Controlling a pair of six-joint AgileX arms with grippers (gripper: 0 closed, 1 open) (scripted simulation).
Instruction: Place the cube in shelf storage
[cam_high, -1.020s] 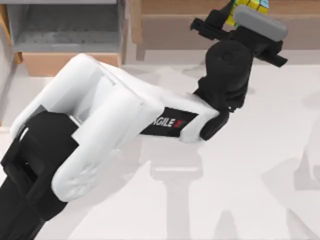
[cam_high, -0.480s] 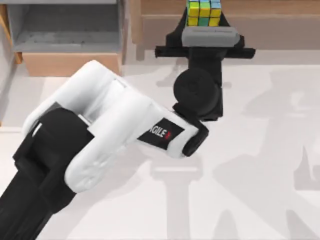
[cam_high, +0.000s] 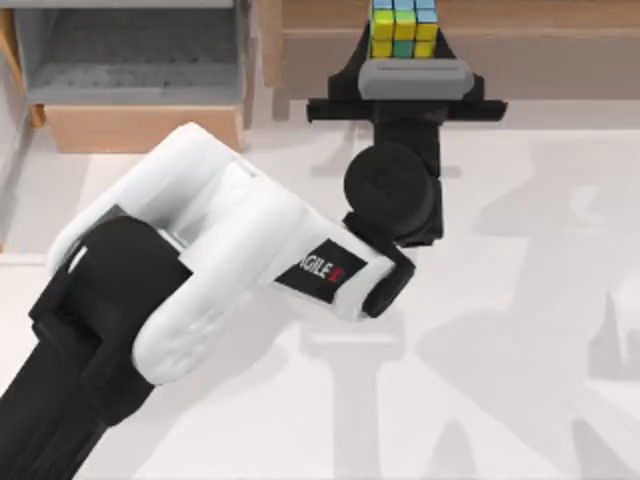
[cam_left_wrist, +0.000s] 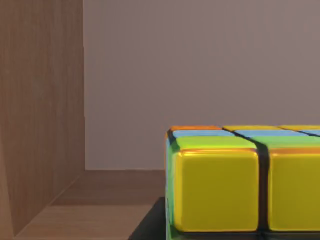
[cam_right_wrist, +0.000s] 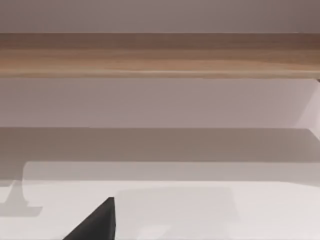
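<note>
A: Nearest the camera above the table, the left arm (cam_high: 190, 270) reaches from the near left corner up toward the far edge. Has it moved?

B: Barely in the last half second. A second ago the wrist was swung off to the right with the cube tilted; now it points square at the shelf storage (cam_high: 560, 45), and the last stretch is only a small creep back.

A: Where is the left gripper (cam_high: 404, 40)?

B: At the shelf's front edge, with the cube (cam_high: 403, 22) carried just ahead of it, over the brown boards. Its fingers appear clamped on the cube from either side, though the wrist housing hides most of them.

A: And from the left wrist?

B: The cube (cam_left_wrist: 240, 185) sits close in, yellow tiles forward, with the shelf's side wall (cam_left_wrist: 40, 115) and back panel beyond it. I judge it is still at the compartment's opening, so a further reach forward looks to be next.

A: The grey-lined box (cam_high: 130, 70)?

B: Far left, well apart. The right arm is parked; its fingers I cannot tell.
</note>
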